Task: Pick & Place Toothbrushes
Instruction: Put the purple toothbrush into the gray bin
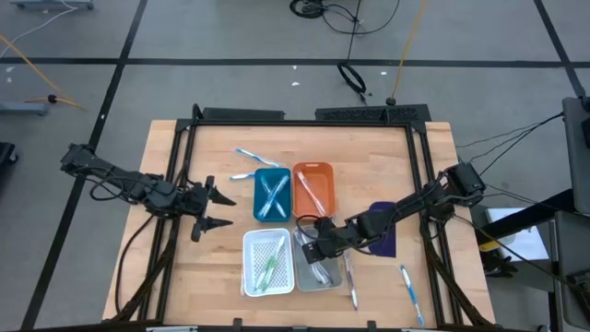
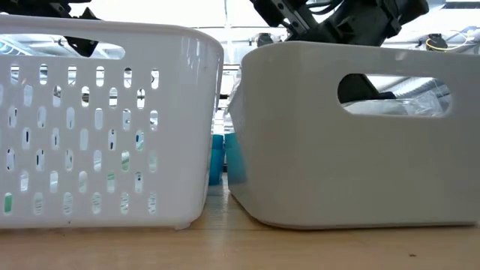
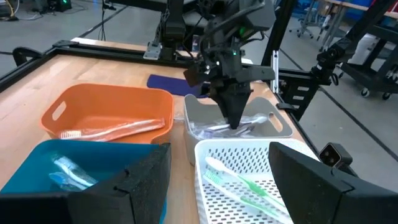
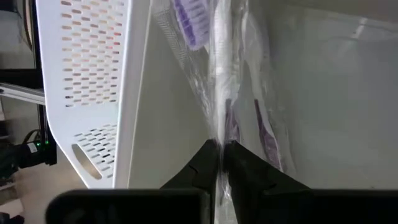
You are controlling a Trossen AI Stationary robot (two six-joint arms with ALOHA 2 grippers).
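Observation:
Four small trays stand mid-table: blue [image 1: 272, 195], orange [image 1: 313, 187], white perforated [image 1: 267, 262] and grey [image 1: 320, 267]. Each holds toothbrushes; green ones [image 3: 239, 183] lie in the white tray. My right gripper [image 1: 308, 240] reaches down into the grey tray [image 3: 273, 124], shut on a clear-wrapped toothbrush with purple bristles [image 4: 217, 68]. My left gripper [image 1: 221, 209] waits open above the table, left of the blue tray, with nothing between its fingers. Loose toothbrushes lie flat on the wood at the far left [image 1: 249, 159] and near right [image 1: 410, 293]. My right gripper pinches the toothbrush's clear wrapper [image 4: 219, 134] between its two fingertips, at the end away from the purple bristles. The fingers slant down from the table's right side and lie along the brush. The brush reaches away from the fingers inside the grey tray, beside its wall.
A dark blue pad [image 1: 385, 235] lies on the table under my right arm. Another loose toothbrush [image 1: 351, 288] lies just right of the grey tray. A black frame [image 1: 304, 115] runs round the table's far edge and sides. Bare wood lies left of the white tray.

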